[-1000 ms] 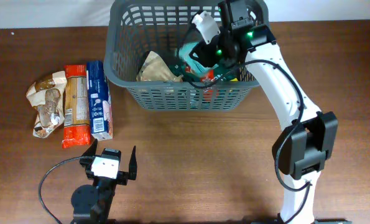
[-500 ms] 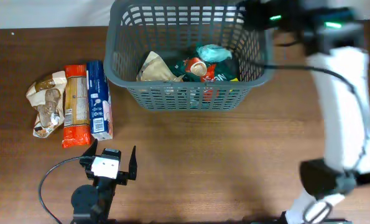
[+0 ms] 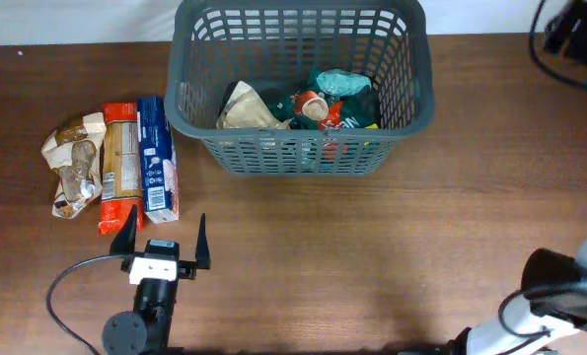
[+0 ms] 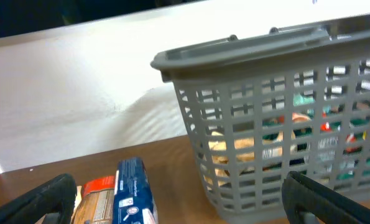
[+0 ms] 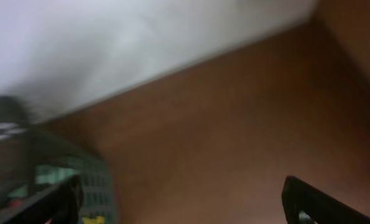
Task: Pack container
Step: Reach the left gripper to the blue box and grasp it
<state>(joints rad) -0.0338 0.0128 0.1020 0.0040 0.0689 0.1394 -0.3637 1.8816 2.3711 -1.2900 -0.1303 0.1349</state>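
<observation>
The dark grey basket (image 3: 180, 108) stands at the back middle of the table and holds several snack packets, among them a tan bag (image 3: 246, 106) and a teal packet (image 3: 340, 83). It also shows in the left wrist view (image 4: 247, 50) and, blurred, in the right wrist view (image 5: 23, 155). My left gripper (image 3: 163, 240) is open and empty near the front left, facing the basket (image 4: 178, 208). My right gripper (image 3: 577, 35) is at the far right corner, away from the basket; its fingers (image 5: 185, 205) are wide apart and empty.
Three packets lie left of the basket: a crumpled brown bag (image 3: 73, 163), an orange packet (image 3: 120, 168) and a blue packet (image 3: 157, 158). The blue packet (image 4: 134, 193) and orange packet (image 4: 97, 199) lie just ahead of the left gripper.
My right arm has swung out of the basket to the far right corner, leaving the teal packet inside. My left gripper has shifted slightly left and turned.
</observation>
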